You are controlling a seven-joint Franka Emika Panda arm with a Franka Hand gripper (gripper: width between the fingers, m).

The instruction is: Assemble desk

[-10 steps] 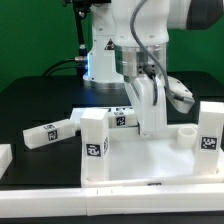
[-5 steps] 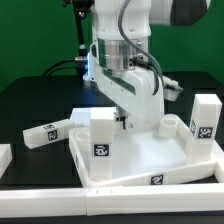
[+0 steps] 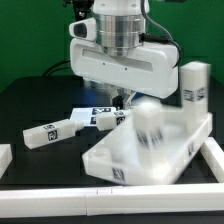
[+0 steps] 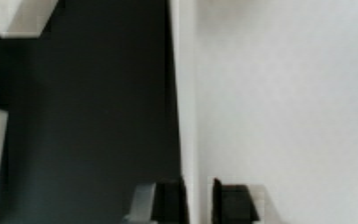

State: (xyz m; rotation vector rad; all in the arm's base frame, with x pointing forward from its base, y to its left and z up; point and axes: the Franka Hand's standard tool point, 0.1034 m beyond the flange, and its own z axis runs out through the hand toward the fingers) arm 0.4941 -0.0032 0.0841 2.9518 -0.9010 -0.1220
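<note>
The desk's white top [image 3: 175,150] is partly lifted off the black table, turned so one corner points toward the camera. Two legs stand upright on it: one tagged leg [image 3: 193,92] at the exterior view's right and a blurred one [image 3: 148,128] near the middle. My gripper [image 3: 122,100] reaches down at the top's far edge. In the wrist view my gripper [image 4: 197,200] is shut on the top's thin raised rim [image 4: 181,90], a dark finger [image 4: 238,200] on either side. Two loose tagged legs lie on the table, one [image 3: 50,132] at the exterior view's left and one [image 3: 100,118] just beside the top.
A long white border bar [image 3: 60,197] runs along the table's front. Another bar [image 3: 214,152] stands at the exterior view's right and a short piece [image 3: 3,155] at its left. The arm's bulky wrist [image 3: 120,60] hangs over the far side of the top.
The desk top has swung round with my gripper on its rim, from square-on to corner-first. One standing leg moved toward the exterior view's right, the other back and slightly left. The wrist turned with it.
</note>
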